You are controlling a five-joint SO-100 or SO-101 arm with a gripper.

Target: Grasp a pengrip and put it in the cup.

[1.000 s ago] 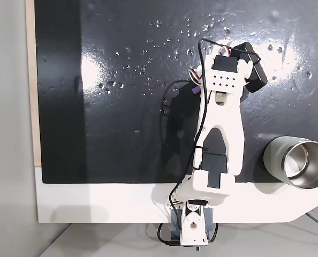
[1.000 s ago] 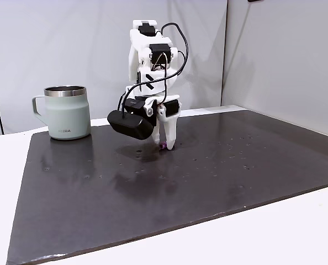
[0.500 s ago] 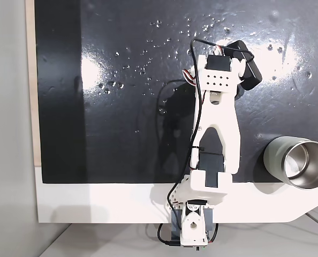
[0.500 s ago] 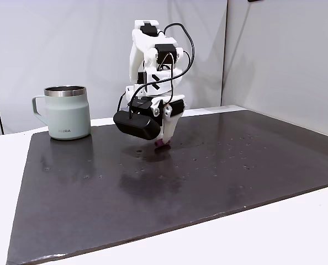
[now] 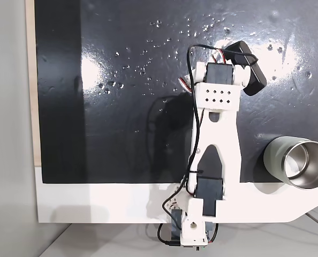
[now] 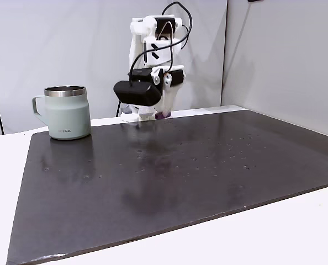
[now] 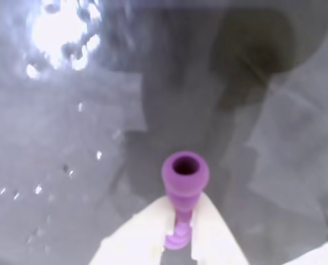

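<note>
White is the desk [image 5: 95, 201], and a big black glossy mat [image 6: 180, 176] covers most of it; some small drops or bumps shine on the mat surface. On the mat edge, near the base side, the white arm [image 5: 215, 155] rises and reaches over the mat. In a fixed view from the side, the arm is folded high, with black cables on top, and a black camera housing [image 6: 137, 93] sits beside the wrist.

Next is the cup [image 6: 68, 113], grey-green outside with a handle on its left in that side view, standing upright on the mat, well apart from the arm. In a fixed view from above, the cup [image 5: 298, 163] is at the right edge, and its shiny steel inside is visible.

The tool [image 6: 163, 113] hangs above the mat and does not touch it. It is clenched on the pengrip [image 7: 184, 182], which is seen best in the wrist view: the light-purple tube stands between the two white fingers [image 7: 147, 232], with its open round end facing the camera. In the side view, the pengrip [image 6: 163, 115] is a small purple spot at the tip of the tool, in the air, to the right of the cup.
</note>
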